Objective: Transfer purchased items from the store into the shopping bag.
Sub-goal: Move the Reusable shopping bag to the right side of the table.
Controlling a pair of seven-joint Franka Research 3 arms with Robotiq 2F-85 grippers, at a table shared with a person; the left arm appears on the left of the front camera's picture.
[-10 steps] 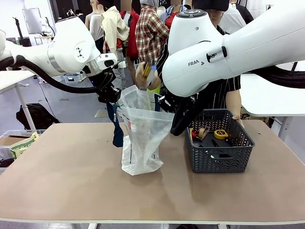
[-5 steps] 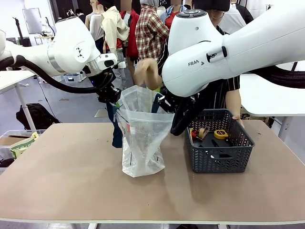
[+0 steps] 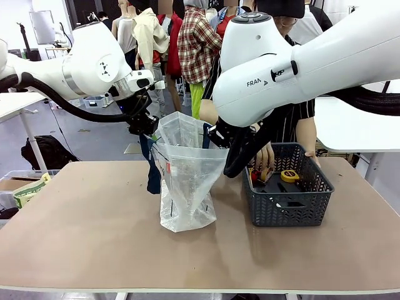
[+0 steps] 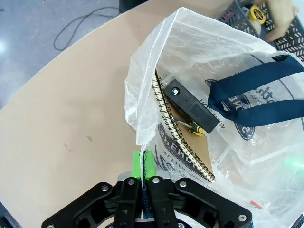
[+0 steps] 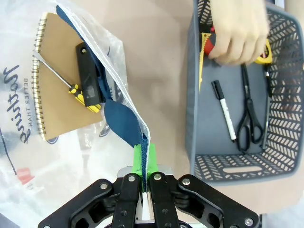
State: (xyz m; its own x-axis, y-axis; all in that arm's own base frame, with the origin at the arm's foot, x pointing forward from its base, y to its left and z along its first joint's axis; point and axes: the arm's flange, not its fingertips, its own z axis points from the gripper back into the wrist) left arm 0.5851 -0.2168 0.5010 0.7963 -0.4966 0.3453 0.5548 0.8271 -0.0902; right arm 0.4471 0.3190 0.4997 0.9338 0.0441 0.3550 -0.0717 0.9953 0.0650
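Left end effector [image 4: 142, 164] and right end effector [image 5: 143, 156] pinch the shopping bag [image 3: 187, 181] open on the desk [image 3: 75, 237] while a person's hand [image 5: 236, 35] picks from the basket [image 3: 289, 212] beside it; next probably calls for holding steady.

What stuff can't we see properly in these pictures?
- Right wrist view: person's hand covers most of the red item and yellow round item in the basket.
- Front view: basket's lattice wall hides the near part of its floor.
- Left wrist view: folds break up the bag's print.
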